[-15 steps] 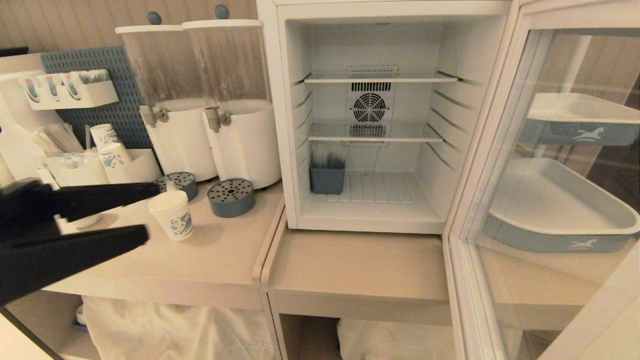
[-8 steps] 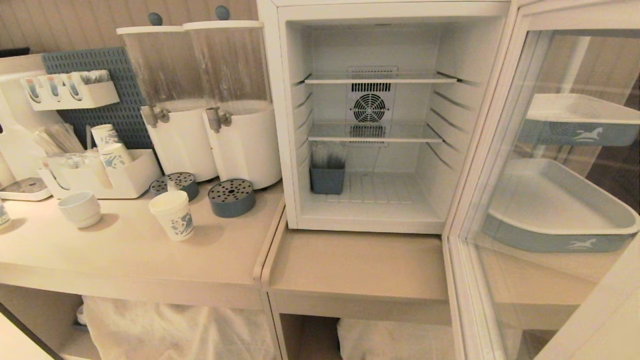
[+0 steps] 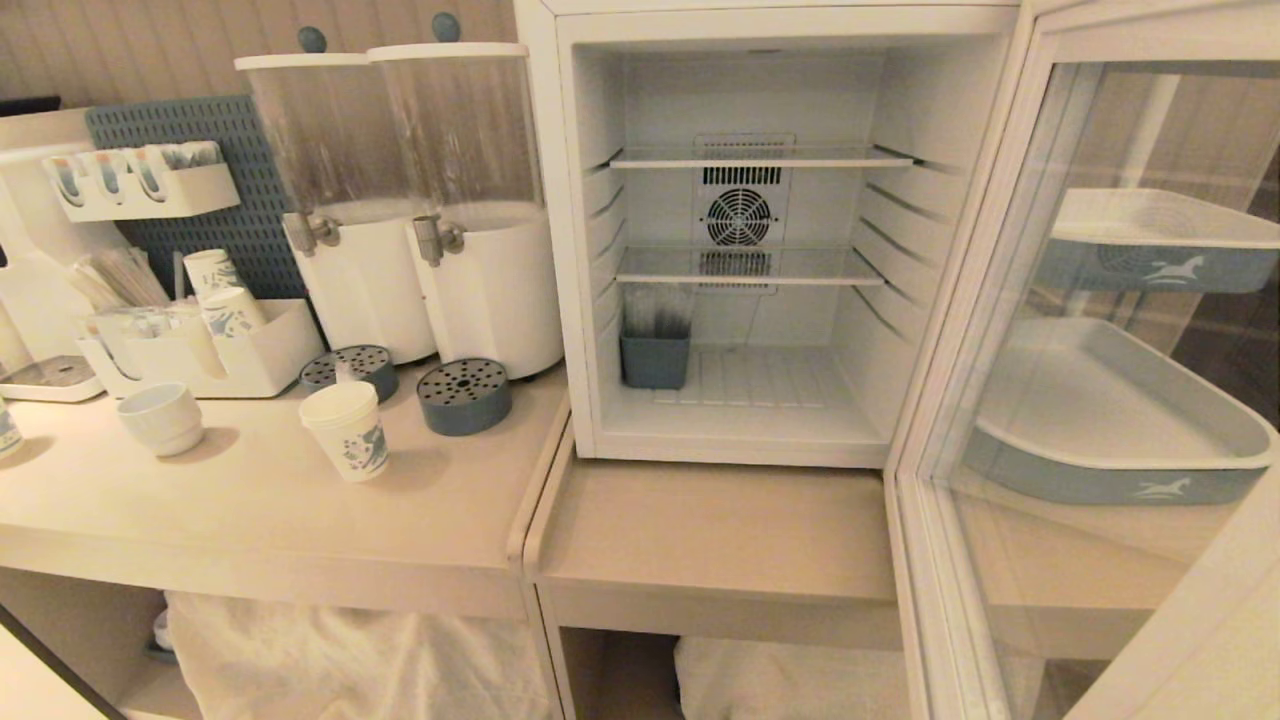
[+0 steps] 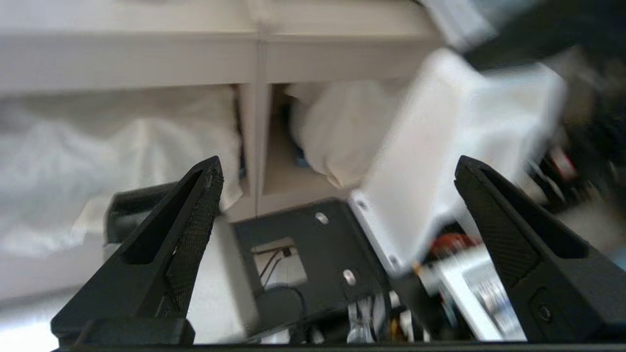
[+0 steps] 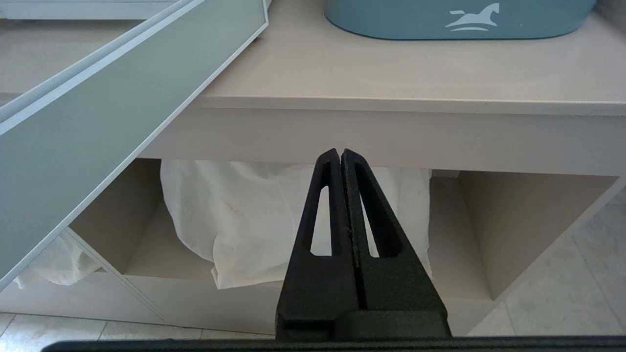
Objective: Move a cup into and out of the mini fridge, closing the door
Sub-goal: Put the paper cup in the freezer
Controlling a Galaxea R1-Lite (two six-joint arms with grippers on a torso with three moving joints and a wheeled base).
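**Cup out on the counter, fridge door wide**

While the white boxy mini fridge (image 3: 740,250) is standing with its glass-windowed, white-framed door (image 3: 1090,380) swung wide to the fridge's right, the tall white paper cup with blue print (image 3: 346,431) is sitting upright on the beige counter (image 3: 270,510), well to the fridge's left. Below counter level, the left gripper (image 4: 337,166) is hanging with jaws spread wide, gripping nothing. Beneath the door, the right gripper (image 5: 341,156) is keeping its jaws pressed together, empty.

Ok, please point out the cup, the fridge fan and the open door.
cup (image 3: 347,432), head view, on its patterned side wall.
fan (image 3: 739,217), head view, on the round grille.
door (image 3: 975,260), head view, on the white frame's hinge side.
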